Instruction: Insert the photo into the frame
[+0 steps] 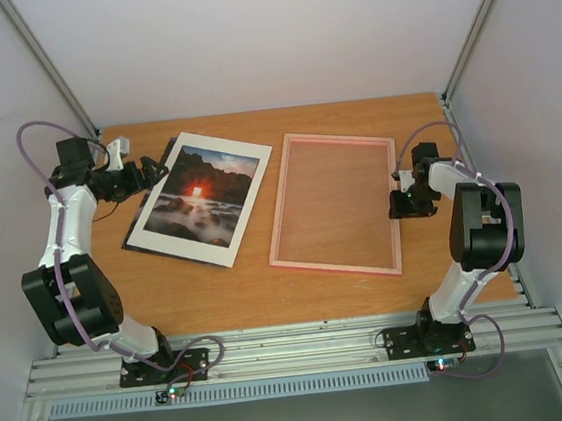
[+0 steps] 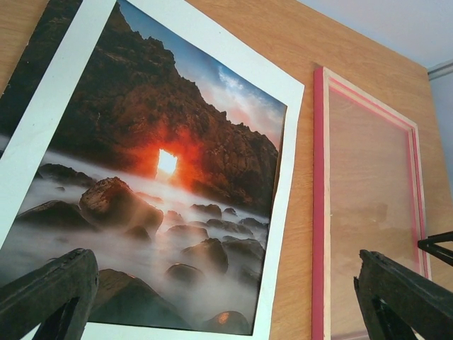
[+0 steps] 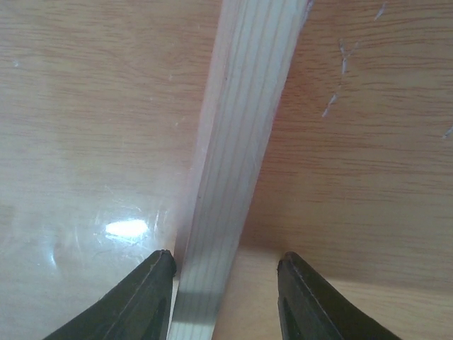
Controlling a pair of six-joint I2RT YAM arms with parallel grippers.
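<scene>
The photo (image 1: 199, 197), a white-bordered seascape with a red-orange sun, lies face up on the table's left half, turned a little clockwise. It fills the left part of the left wrist view (image 2: 163, 184). The pink frame (image 1: 279, 211) with its clear pane lies flat to the photo's right; its left rail shows in the left wrist view (image 2: 318, 212). My left gripper (image 1: 162, 169) (image 2: 226, 304) is open and empty, high above the photo's left edge. My right gripper (image 1: 398, 196) (image 3: 226, 283) is open, with its jaws on either side of the frame's right rail (image 3: 233, 163).
A dark board edge (image 1: 133, 218) peeks out from under the photo's left side; it also shows in the left wrist view (image 2: 35, 57). White walls close in the wooden table (image 1: 259, 283) at the back and sides. A metal rail (image 1: 295, 348) runs along the near edge.
</scene>
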